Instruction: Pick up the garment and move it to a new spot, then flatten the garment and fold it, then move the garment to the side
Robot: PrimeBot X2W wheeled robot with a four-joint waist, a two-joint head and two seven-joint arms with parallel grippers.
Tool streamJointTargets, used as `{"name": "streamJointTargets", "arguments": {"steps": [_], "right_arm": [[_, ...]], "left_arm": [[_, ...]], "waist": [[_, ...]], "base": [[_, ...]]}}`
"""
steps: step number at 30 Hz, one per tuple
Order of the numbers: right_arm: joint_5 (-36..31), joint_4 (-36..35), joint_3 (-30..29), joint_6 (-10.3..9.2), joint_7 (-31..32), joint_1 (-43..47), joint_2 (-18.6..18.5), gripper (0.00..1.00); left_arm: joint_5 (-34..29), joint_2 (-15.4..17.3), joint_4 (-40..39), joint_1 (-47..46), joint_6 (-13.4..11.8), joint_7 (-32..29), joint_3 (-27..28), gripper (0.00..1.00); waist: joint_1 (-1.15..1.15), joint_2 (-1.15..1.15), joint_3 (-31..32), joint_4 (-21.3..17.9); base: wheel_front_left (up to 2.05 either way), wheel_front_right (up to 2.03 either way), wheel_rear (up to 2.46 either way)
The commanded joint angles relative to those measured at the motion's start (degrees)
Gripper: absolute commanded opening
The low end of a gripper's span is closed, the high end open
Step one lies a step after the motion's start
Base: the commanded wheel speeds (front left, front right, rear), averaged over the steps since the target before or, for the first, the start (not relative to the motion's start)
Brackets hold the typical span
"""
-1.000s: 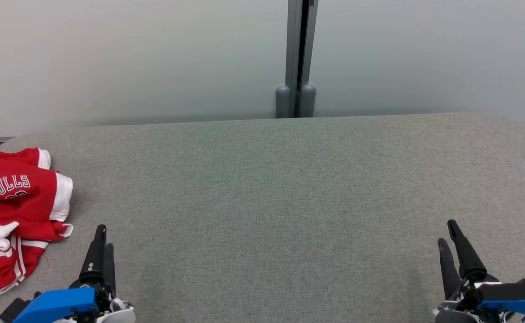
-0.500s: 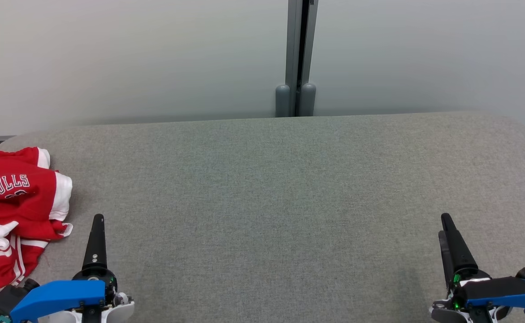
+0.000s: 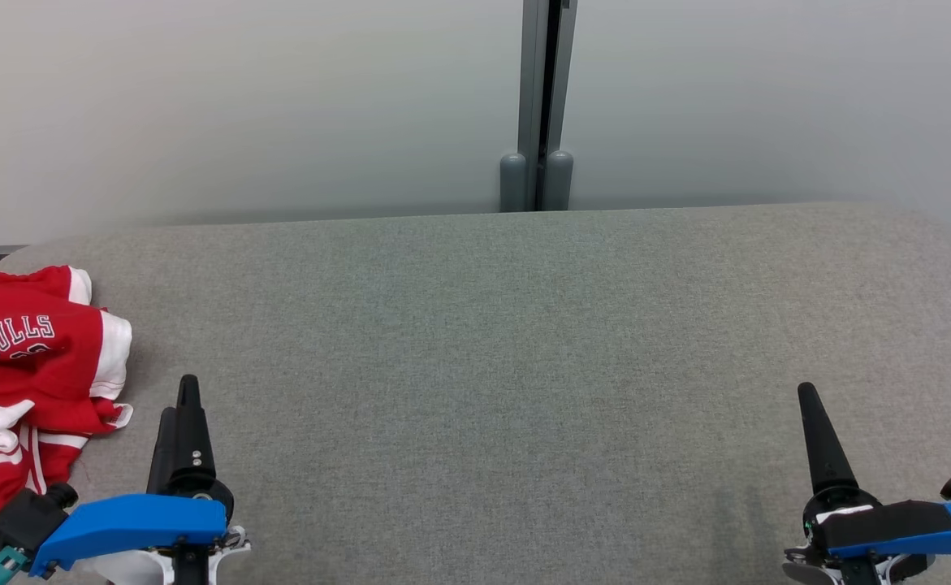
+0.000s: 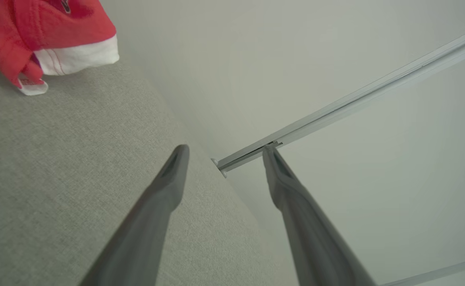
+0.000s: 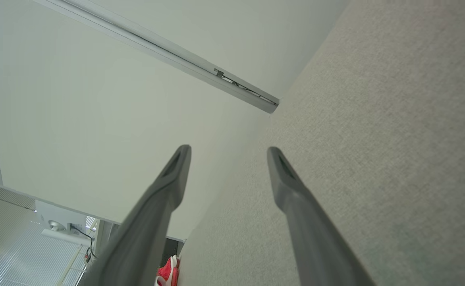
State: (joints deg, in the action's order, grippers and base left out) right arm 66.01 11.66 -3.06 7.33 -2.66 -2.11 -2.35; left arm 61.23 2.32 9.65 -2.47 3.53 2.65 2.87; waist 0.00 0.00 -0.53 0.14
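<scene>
Both grippers have crept a bit up the head view since a second ago and rolled on their wrists, so each pair of fingers is now showing nearly edge-on from above. Big grey fabric-covered table is taking up most of the scene, with a pale frosted wall panel running behind it and a grey metal post splitting that.

Crumpled red-and-white Bulls basketball jersey is sitting bunched at the table's left edge. The left gripper is hovering just beside it on the right, not touching the cloth. From that wrist, the jersey is sitting way off in the upper-left corner, clear of the gap of the left gripper.

The right gripper is hanging over the opposite end, well apart from the jersey. From its wrist, the right gripper is pointing along the table, and a scrap of jersey is peeking in at the bottom. Both pairs of fingers are spread wide, gripping nothing.
</scene>
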Motion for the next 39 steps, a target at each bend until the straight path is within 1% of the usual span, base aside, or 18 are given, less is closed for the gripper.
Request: {"name": "streamJointTargets", "arguments": {"steps": [1, 4, 5, 13, 23, 39], "right_arm": [[-2.42, -1.20, 0.21, 0.12, -0.64, -0.30, -0.38, 1.00], [-5.60, -1.46, 0.52, 0.12, -1.22, -0.18, -0.40, 1.00], [-5.60, -1.46, 0.52, 0.12, -1.22, -0.18, -0.40, 1.00], [-13.13, -1.97, 1.27, 0.14, -2.74, 0.09, -0.45, 1.00], [-20.51, -2.16, 1.94, 0.14, -4.44, 0.53, -0.50, 1.00], [-32.31, -0.29, 2.73, 0.16, -6.88, 0.70, -0.57, 1.00]], "left_arm": [[-2.71, 0.48, -1.16, -0.74, -0.34, 0.63, -0.40, 1.00], [-5.95, 0.50, -1.35, -0.61, -0.64, 1.23, -0.81, 1.00], [-5.95, 0.50, -1.35, -0.61, -0.64, 1.23, -0.81, 1.00], [-14.50, 0.54, -1.05, -0.31, -0.93, 2.72, -1.78, 1.00], [-24.23, 0.58, 0.06, -0.19, -1.69, 4.44, -2.78, 1.00], [-35.24, 0.93, 2.95, -0.37, -2.54, 6.87, -3.54, 1.00]], "waist": [[0.00, 0.00, 0.01, 0.03], [0.00, 0.00, 0.00, 0.03], [0.00, 0.00, 0.00, 0.03], [0.00, 0.00, 0.03, 0.04], [0.00, 0.00, 0.13, 0.18], [0.00, 0.00, 0.41, 0.14]], "base": [[0.00, 0.00, 0.00], [0.00, 0.00, 0.00], [0.00, 0.00, 0.00], [0.00, 0.00, 0.00], [0.00, 0.00, 0.00], [0.00, 0.00, 0.00]]}}
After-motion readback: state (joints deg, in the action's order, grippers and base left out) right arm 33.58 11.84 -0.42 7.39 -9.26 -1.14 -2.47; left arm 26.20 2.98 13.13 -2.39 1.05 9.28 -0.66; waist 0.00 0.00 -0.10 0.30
